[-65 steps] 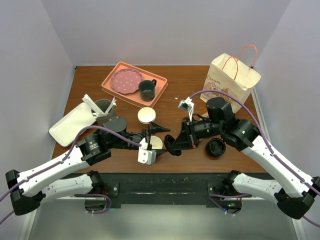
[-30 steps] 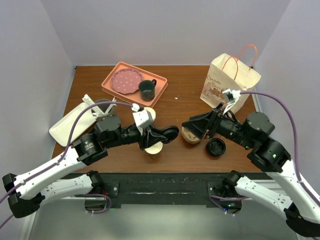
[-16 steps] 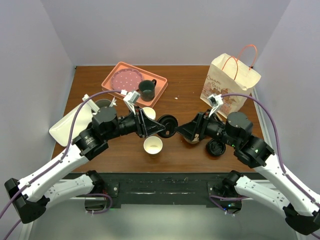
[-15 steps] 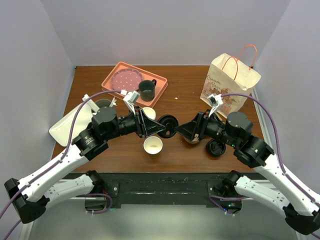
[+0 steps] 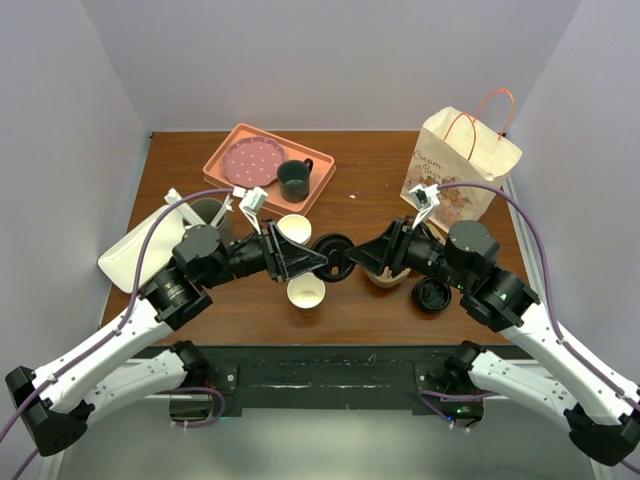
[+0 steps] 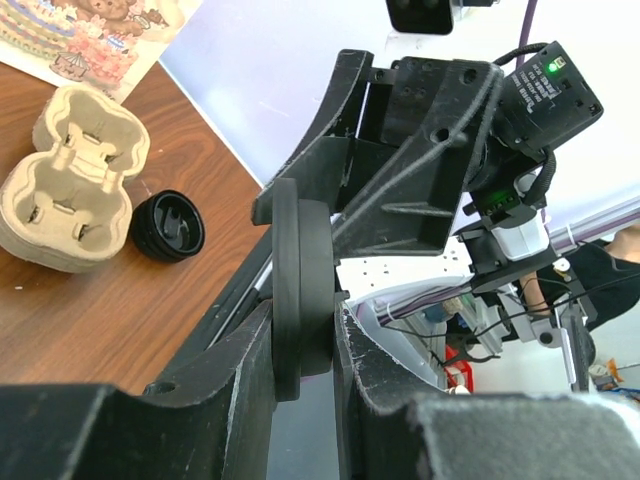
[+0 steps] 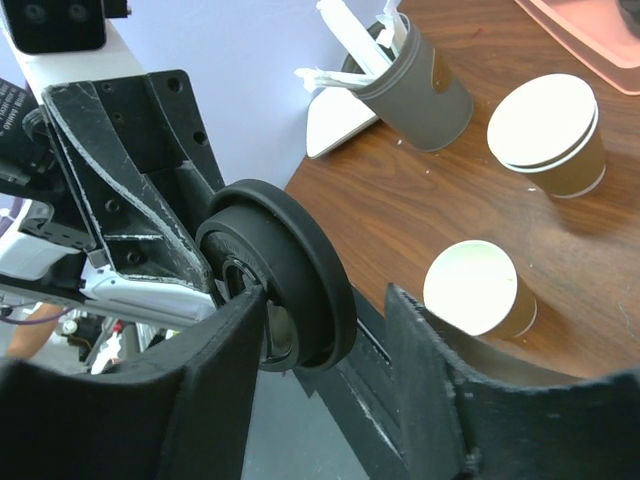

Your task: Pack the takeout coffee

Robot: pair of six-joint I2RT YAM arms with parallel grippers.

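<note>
Left gripper [image 6: 302, 312]: clenched on a round black plastic lid [image 6: 300, 250], held edge-on above the table with one finger pressed against each flat face. Right gripper [image 7: 322, 300]: released, with its jaws standing to either side of the same lid. The right wrist view shows the lid close against one finger and a clear gap to the other, so no grip is made on that side. The two grippers meet nose to nose over the middle of the brown wooden table [image 5: 370, 165]. The tan-brown disposable paper cup [image 5: 306, 291] stands upright and open-topped on the table, just in front of the left gripper's fingers and toward the near edge, touched by neither arm. A second tan paper cup [image 5: 293, 229] stands just behind the left gripper. A moulded beige pulp cup carrier [image 6: 75, 190] lies flat under the right arm, with a loose black plastic lid [image 5: 433, 295] on the table just beside it. A cream paper bag with orange handles [image 5: 455, 165] stands upright at the far right, well apart from the open cup. At the far left, a salmon-pink rectangular tray [image 5: 215, 172] carries a speckled pink plate [image 5: 250, 160] and a dark green handled mug [image 5: 294, 180]. Near the left edge lie a white rectangular dish [image 5: 140, 252] and a grey cup holding white utensils [image 5: 207, 212].
</note>
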